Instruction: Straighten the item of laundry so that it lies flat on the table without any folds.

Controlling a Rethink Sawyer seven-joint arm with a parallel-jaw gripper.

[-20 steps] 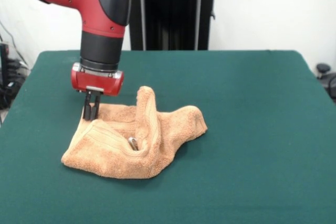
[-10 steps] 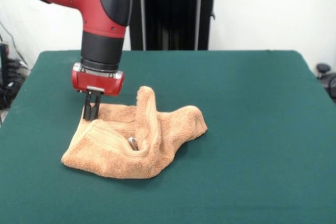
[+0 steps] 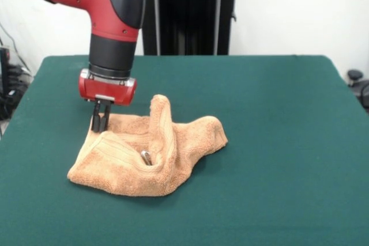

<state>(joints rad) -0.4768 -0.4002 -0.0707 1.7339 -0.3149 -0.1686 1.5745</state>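
The item of laundry [image 3: 147,154], a tan terry towel, lies crumpled left of centre on the green table [image 3: 277,142]. A ridge of cloth stands up in its middle, and a striped band runs along one fold. A small metal loop shows near its centre. My gripper [image 3: 100,126] comes down at the towel's far left corner, its two dark fingers close together at the cloth edge there.
The black pedestal frame [image 3: 187,12] stands behind the table's far edge. Dark cables and equipment sit off the table's left side [image 3: 8,84], and a dark object sits off the right edge [image 3: 358,84].
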